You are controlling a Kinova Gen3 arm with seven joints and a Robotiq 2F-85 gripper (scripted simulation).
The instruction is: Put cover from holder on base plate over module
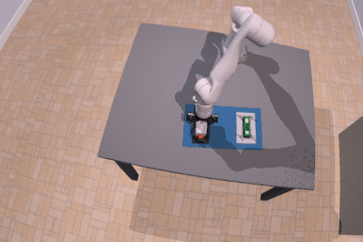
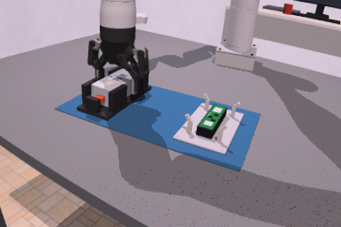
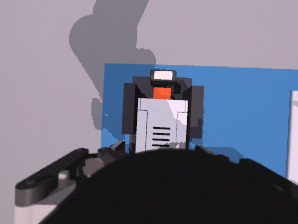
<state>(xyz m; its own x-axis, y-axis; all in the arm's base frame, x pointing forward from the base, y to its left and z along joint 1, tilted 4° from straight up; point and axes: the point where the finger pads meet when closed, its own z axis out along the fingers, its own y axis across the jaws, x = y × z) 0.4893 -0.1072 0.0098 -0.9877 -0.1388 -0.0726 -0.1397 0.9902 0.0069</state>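
Note:
The light grey cover (image 1: 200, 128) (image 2: 108, 84) (image 3: 162, 117) sits in its black holder (image 2: 117, 101) (image 3: 197, 112), with vent slots on top and an orange piece (image 2: 102, 99) (image 3: 162, 93) at one end. My gripper (image 1: 202, 119) (image 2: 118, 77) is open and points down over the cover's rear part, its fingers low on either side. The fingertips are partly hidden; whether they touch the cover cannot be told. The green-topped black module (image 1: 246, 126) (image 2: 213, 118) lies on the white base plate (image 1: 239, 129) (image 2: 183, 136) (image 3: 294, 135).
Several pale slanted posts, one a front post (image 2: 189, 124), stand around the module on the base plate. Holder and plate rest on a blue mat (image 1: 223, 129) (image 2: 247, 139) (image 3: 245, 115) on the grey table (image 1: 141, 87). Holder walls stand close beside the cover.

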